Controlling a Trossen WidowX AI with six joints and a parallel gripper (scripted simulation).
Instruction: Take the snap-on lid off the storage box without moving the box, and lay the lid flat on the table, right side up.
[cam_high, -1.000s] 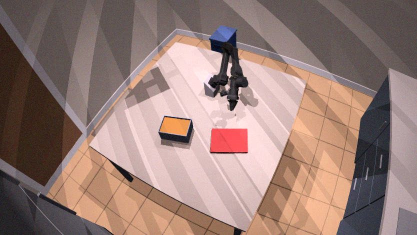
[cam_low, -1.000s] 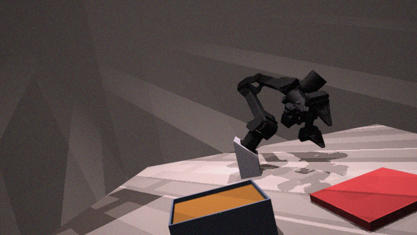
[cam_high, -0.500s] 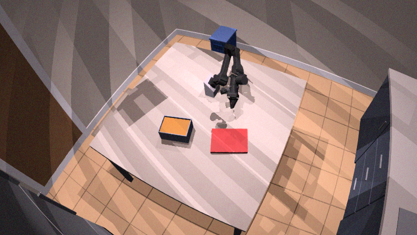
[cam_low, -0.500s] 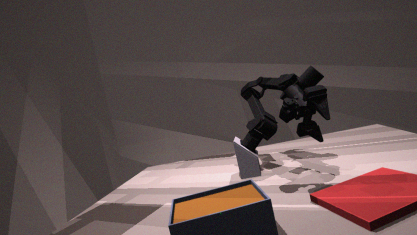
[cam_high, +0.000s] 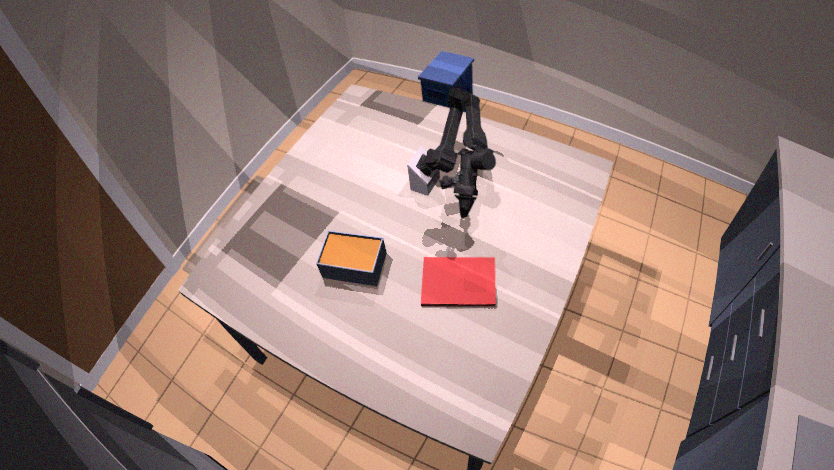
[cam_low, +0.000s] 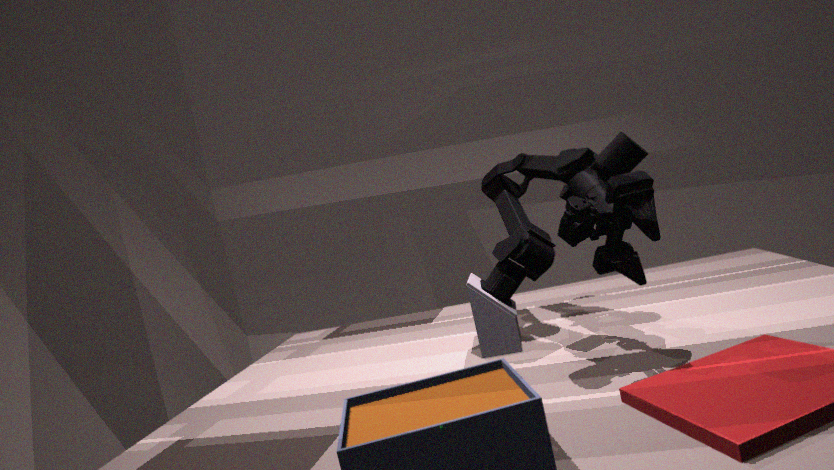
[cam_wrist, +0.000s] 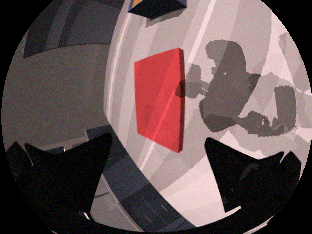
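Observation:
The storage box (cam_high: 348, 276) (cam_low: 461, 443) is dark blue with an orange inside and stands open on the left of the table (cam_high: 379, 356). The red lid (cam_high: 458, 281) (cam_low: 741, 391) (cam_wrist: 160, 97) lies flat on the table to the right of the box, apart from it. My gripper (cam_high: 465, 210) (cam_low: 636, 252) (cam_wrist: 160, 141) is open and empty. It hangs above the table behind the lid, pointing down, with its shadow just behind the lid's far edge.
A pale grey wedge block (cam_high: 421, 176) (cam_low: 496, 326) stands by the arm's base. A blue cube (cam_high: 446, 74) stands beyond the table's far edge. Dark cabinets (cam_high: 747, 291) line the right wall, off the table.

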